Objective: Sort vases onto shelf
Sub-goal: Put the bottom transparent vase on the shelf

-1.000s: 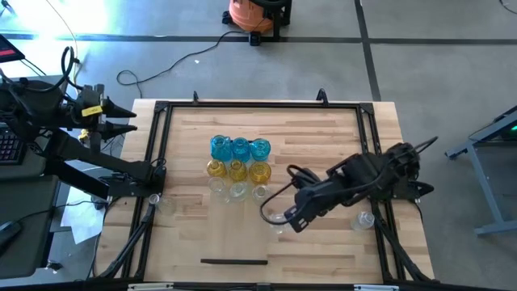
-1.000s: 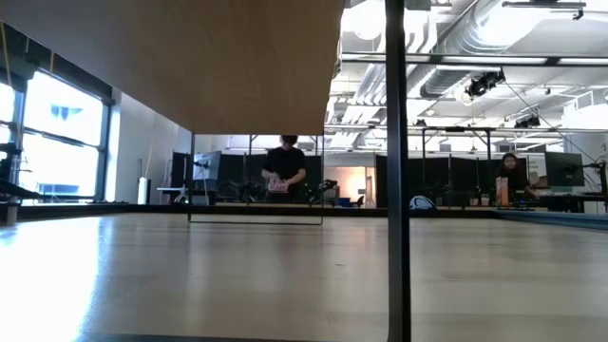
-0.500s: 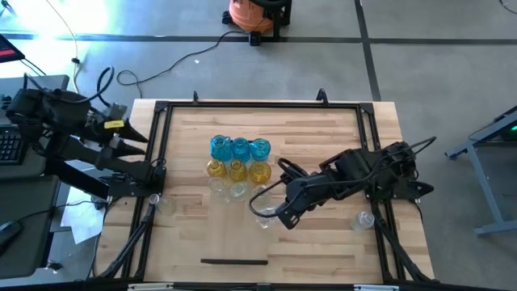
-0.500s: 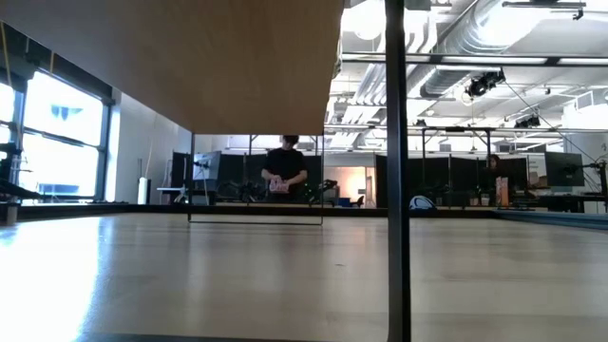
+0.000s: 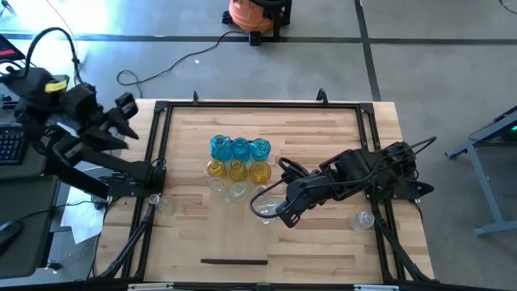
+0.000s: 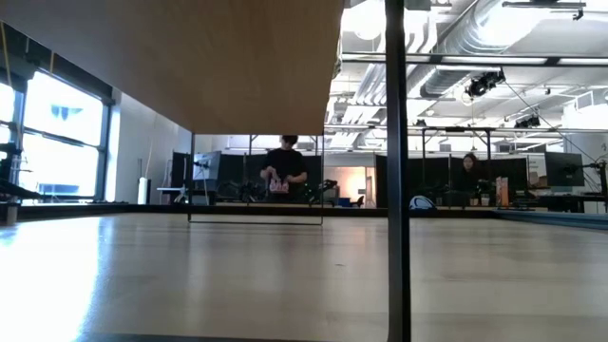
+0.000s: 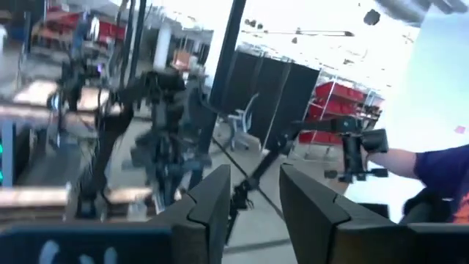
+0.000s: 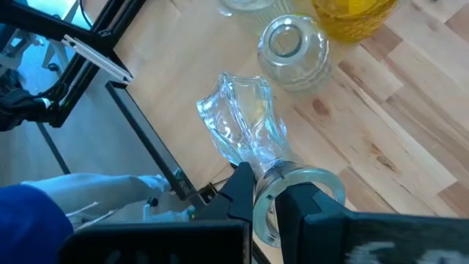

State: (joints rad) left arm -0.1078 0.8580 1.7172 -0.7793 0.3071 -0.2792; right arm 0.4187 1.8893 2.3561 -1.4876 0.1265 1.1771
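Blue (image 5: 240,148), yellow (image 5: 237,170) and clear vases (image 5: 229,189) stand upright in rows at the table's middle. Stray clear vases rest by the right frame rail (image 5: 365,218) and the left rail (image 5: 166,202). My right gripper (image 5: 279,214) is shut on another clear vase (image 8: 245,128) just near-right of the clear row. My left gripper (image 7: 253,183) is raised beyond the table's left edge (image 5: 125,113), pointing level, open and with nothing in it. I cannot make out the shelf. My right gripper holds the clear vase by its mouth rim (image 8: 275,180). One finger (image 8: 242,187) is outside the rim and the other (image 8: 297,209) seems to reach into the mouth. The fingers slant down from the table's right. The vase is tilted, its body pointing away; whether it touches the table I cannot tell.
A black frame (image 5: 258,105) rings the plank tabletop. A thin dark strip (image 5: 234,261) lies near the front edge. The low view shows only a pale wood panel (image 6: 171,57) overhead, a dark post (image 6: 396,171) and people far off in the room.
My left gripper has risen and tipped up from pointing down to pointing level, beyond the table's left edge. My right gripper has swung a little toward the table's left with the clear vase, bringing it closer to the clear row.
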